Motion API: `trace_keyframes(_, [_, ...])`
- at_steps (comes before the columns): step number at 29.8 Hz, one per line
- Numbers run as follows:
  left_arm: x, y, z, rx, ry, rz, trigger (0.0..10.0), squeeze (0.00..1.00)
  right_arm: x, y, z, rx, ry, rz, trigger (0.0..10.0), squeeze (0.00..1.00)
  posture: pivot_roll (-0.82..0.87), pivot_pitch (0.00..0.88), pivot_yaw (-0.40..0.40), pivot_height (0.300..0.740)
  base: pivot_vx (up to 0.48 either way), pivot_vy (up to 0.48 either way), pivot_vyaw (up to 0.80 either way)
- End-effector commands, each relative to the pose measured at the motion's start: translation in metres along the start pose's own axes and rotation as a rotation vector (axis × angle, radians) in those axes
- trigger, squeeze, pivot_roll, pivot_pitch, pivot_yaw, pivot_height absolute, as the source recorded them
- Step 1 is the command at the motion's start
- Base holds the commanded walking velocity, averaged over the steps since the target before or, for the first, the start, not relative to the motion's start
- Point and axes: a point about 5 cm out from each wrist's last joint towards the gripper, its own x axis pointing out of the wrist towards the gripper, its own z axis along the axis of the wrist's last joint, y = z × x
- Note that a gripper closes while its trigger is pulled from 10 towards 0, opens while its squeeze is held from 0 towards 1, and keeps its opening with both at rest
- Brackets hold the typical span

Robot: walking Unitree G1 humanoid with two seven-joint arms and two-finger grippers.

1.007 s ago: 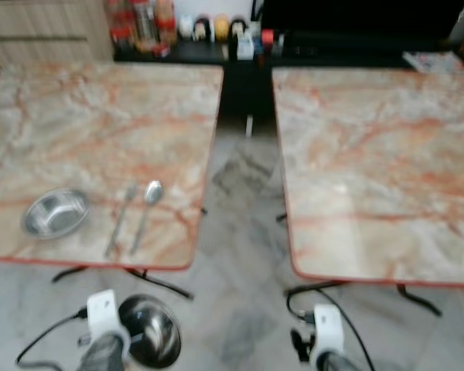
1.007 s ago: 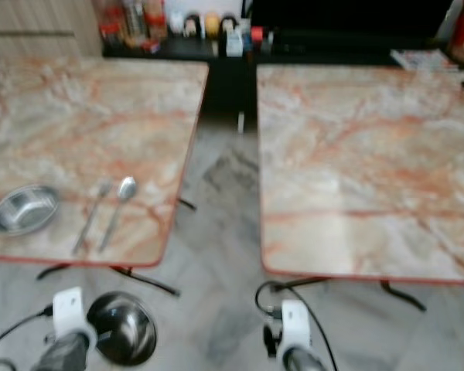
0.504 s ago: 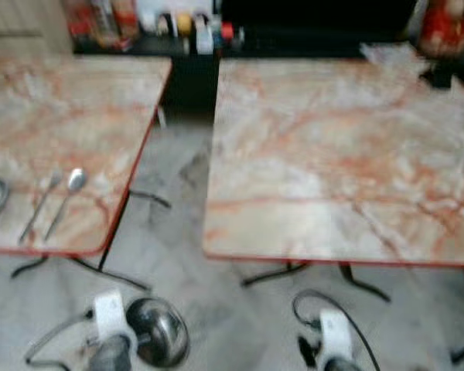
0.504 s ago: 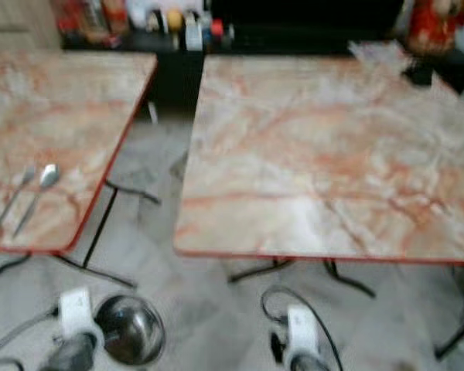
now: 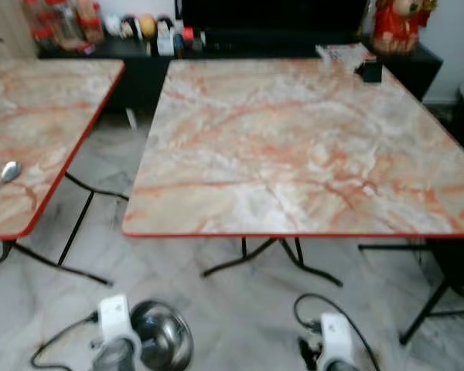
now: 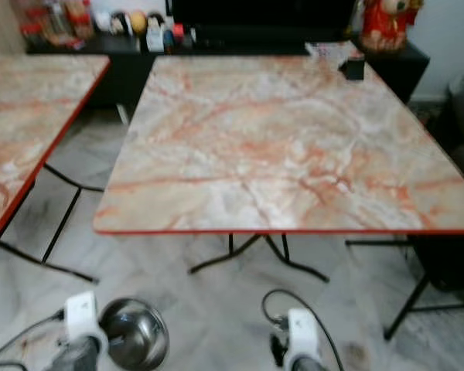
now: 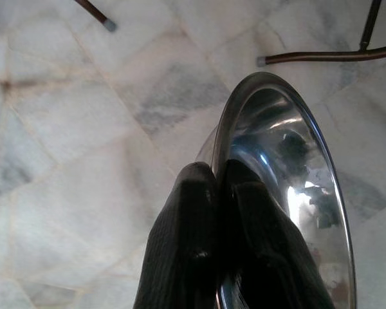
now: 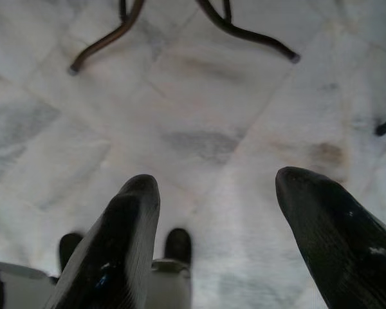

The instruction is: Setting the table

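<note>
One steel bowl point(image 7: 289, 187) in transit, pinched at its rim by the left gripper point(image 7: 225, 225), low over the marble floor point(image 8: 199, 109)
Fingers point(image 7: 193, 232) closed on a thin edge only; bowl hangs tilted, so my guess is a jolt while walking could twist it loose. Right gripper point(image 8: 212, 212) hangs spread wide, holding nothing. Bare marble-top table point(image 5: 294, 147) lies ahead; spoon point(image 5: 6, 176) sits on the neighbouring table point(image 5: 39, 108) to the left. Lifting too close could knock the bowl on the red edge
</note>
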Motion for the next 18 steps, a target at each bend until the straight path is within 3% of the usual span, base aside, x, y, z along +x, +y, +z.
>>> trace_keyframes(1, [0.0, 0.0095, 0.0013, 0.011, -0.004, 0.023, 10.0, 0.0, 0.0015, 0.0105, 0.0021, 0.009, -0.005, 0.026, 10.0, 0.0, 0.05, 0.116, -0.031, 0.74, 0.289, -0.379, 0.0])
trace_keyframes(18, [0.0, 0.0093, 0.0009, 0.008, -0.004, 0.024, 10.0, 0.0, 0.0015, 0.0103, 0.0024, 0.006, -0.006, 0.027, 10.0, 0.0, 0.05, 0.115, -0.033, 0.74, 0.307, -0.364, 0.0])
